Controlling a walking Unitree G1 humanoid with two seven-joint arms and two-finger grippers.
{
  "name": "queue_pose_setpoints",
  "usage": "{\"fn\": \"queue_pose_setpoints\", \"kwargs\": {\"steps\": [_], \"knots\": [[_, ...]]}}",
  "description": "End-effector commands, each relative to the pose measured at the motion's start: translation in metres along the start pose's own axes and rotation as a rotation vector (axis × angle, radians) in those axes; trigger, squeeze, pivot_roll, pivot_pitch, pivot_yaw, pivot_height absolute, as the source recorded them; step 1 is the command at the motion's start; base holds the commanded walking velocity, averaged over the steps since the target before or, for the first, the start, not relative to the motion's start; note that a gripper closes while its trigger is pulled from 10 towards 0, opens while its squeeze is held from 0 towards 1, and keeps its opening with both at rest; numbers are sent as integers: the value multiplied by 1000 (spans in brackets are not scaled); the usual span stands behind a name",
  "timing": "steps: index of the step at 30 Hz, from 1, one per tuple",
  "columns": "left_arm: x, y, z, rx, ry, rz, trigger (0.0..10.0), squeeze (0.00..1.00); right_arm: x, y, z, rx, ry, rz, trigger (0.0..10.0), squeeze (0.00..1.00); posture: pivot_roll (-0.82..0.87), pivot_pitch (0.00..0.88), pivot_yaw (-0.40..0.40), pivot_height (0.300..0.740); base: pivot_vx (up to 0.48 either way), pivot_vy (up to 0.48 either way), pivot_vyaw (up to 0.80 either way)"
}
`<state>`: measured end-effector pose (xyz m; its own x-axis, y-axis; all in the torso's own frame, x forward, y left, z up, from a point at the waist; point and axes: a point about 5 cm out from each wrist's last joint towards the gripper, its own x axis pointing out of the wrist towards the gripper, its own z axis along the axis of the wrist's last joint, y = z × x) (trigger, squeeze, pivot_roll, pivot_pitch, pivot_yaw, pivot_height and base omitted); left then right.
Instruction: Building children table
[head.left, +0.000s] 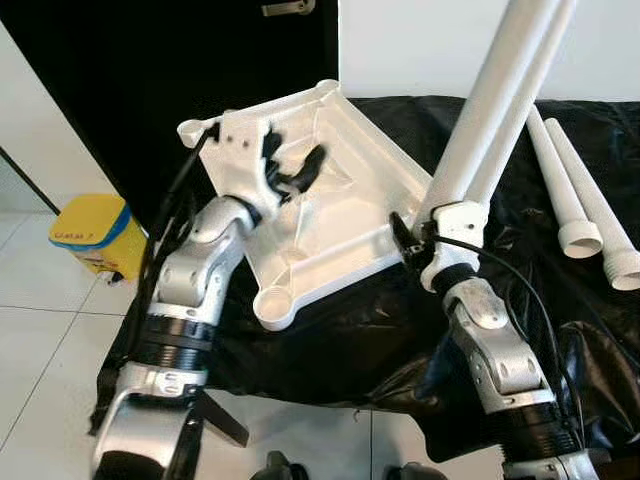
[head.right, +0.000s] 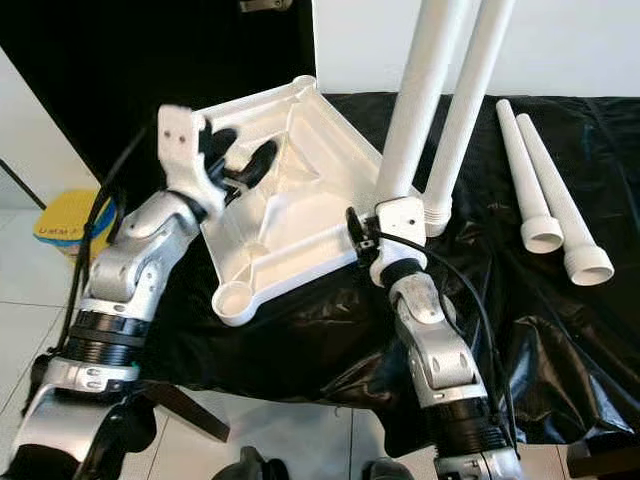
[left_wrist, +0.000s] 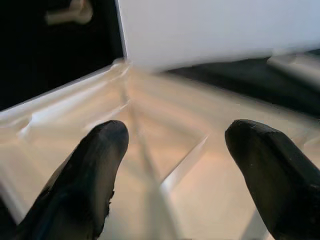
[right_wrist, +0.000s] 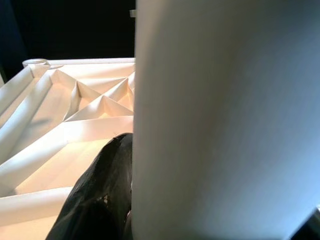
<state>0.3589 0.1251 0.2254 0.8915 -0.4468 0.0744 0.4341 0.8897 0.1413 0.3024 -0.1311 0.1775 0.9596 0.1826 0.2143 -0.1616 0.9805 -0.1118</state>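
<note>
Yellow bin (head.left: 93, 235) on tiled floor (head.left: 40, 340); dark door (head.left: 130, 60).

Left end effector (head.left: 292, 165) spread; right end effector (right_wrist: 107, 200) clamped.

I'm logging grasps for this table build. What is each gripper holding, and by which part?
The right gripper grips a white table leg near its lower end. The left gripper holds nothing, its jaws open over the upturned tabletop.
</note>
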Motion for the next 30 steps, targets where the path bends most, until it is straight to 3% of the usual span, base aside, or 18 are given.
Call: {"fn": "queue_pose_setpoints", "kwargs": {"steps": [1,2,4,7,15,17,20,21,26,30], "knots": [[-3,4,-25,58,144,21,10000,0,-3,-2,5,-6,-33,-12,10000,0,-215,70,33,740,0,0,0],[-3,4,-25,58,144,21,10000,0,-3,-2,5,-6,-33,-12,10000,0,-215,70,33,740,0,0,0],[-9,12,-50,136,295,50,10000,0,-7,-4,4,-10,-30,-23,10000,0,-219,70,36,740,0,0,0],[-15,19,-63,162,373,78,10000,0,-9,-5,4,-13,-29,-27,10000,0,-223,70,39,740,0,0,0],[-24,29,-78,214,464,107,10000,0,-11,-4,3,-19,-29,-26,10000,0,-229,69,43,740,0,0,0],[-34,42,-85,324,521,137,10000,0,-13,-3,3,-20,-24,-29,10000,0,-229,70,45,740,0,0,0],[-38,46,-87,364,540,139,10000,0,-14,-3,2,-19,-22,-30,10000,0,-227,70,45,740,0,0,0],[-41,47,-89,421,560,122,10000,0,-14,-2,1,-19,-18,-29,10000,0,-226,70,45,740,0,0,0],[-43,46,-92,473,577,95,10000,0,-15,-2,0,-18,-15,-27,10000,0,-226,70,45,740,0,0,0],[-50,12,-108,461,628,-123,10000,0,-15,-2,-1,-19,-12,-24,10000,0,-222,60,50,740,0,0,0]]}}
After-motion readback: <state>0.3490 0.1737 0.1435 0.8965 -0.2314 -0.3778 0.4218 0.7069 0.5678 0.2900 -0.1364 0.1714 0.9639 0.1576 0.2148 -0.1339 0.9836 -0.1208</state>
